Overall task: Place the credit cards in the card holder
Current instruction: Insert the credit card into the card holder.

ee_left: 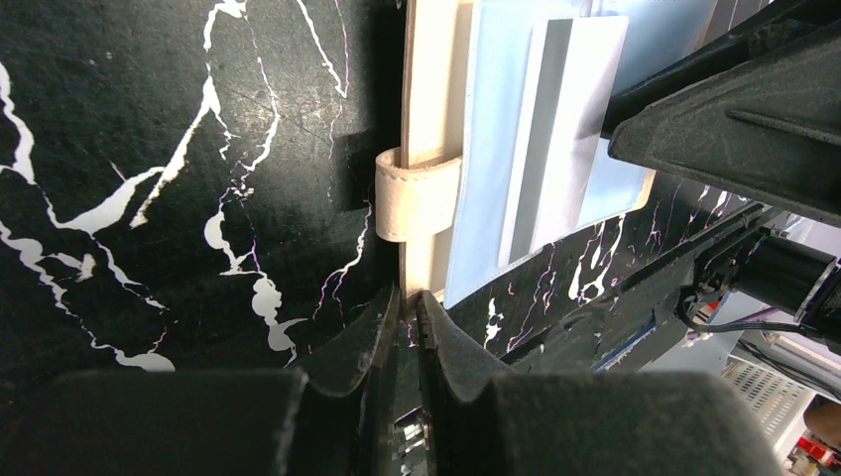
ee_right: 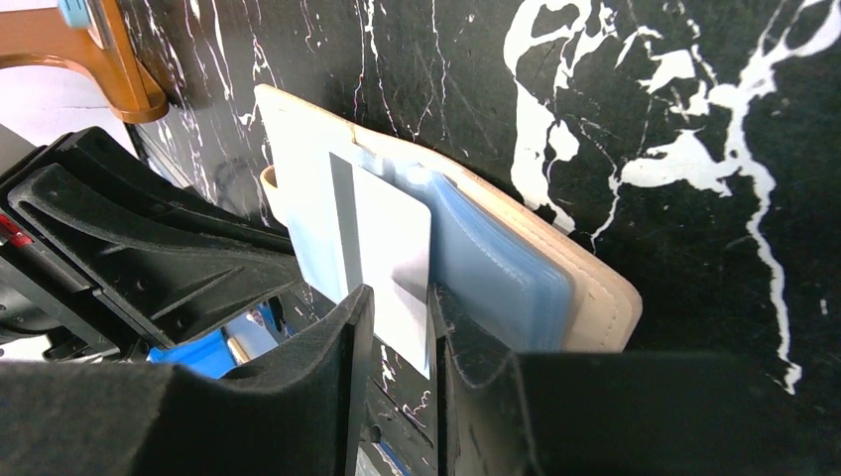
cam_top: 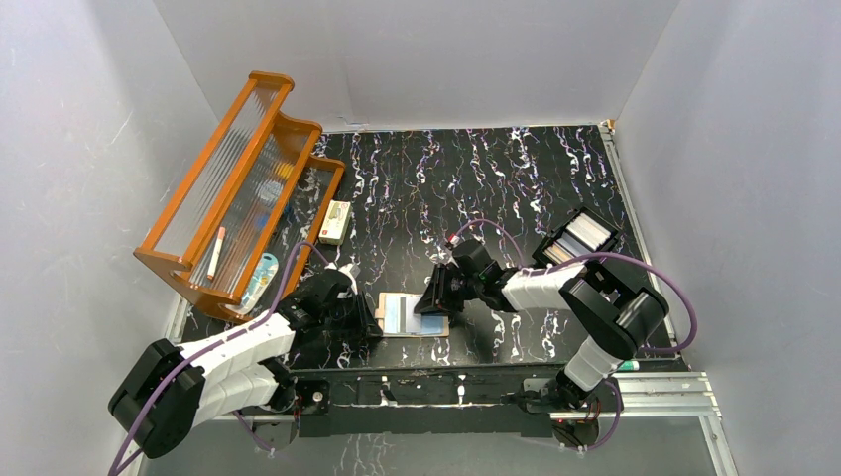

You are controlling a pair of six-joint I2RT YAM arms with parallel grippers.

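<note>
Black marbled table (cam_top: 555, 178) under both arms. Orange rack (cam_top: 233, 178) sits well off to the far left of the left pincer (cam_top: 362, 317). Black tray (cam_top: 607, 238) lies behind and to the right of the right pincer (cam_top: 436, 297), w/ pale cards in it.

Card holder (cam_top: 407, 322) lies open and flat betw. the two pincers, blue clear pockets up. Left pincer (ee_left: 407, 297) is clenched on the holder's tan cover (ee_left: 431, 99) at its edge, tips nearly together w/ the cover pinched betw. them. The snap tab (ee_left: 417, 193) loops just ahead of those tips.

Right pincer (ee_right: 399, 297) is released: jaws parted, and the near end of a white-and-grey credit card (ee_right: 387, 238) sits in the gap. Can't tell from the wrist cam if either pad touches it. Ahead of the tips the card lies on the blue pockets (ee_right: 496, 268), skewed a bit, its far end over the holder (ee_right: 595, 288). From the left wrist cam the same card (ee_left: 565, 129) lies ahead and to the right of the left tips.
</note>
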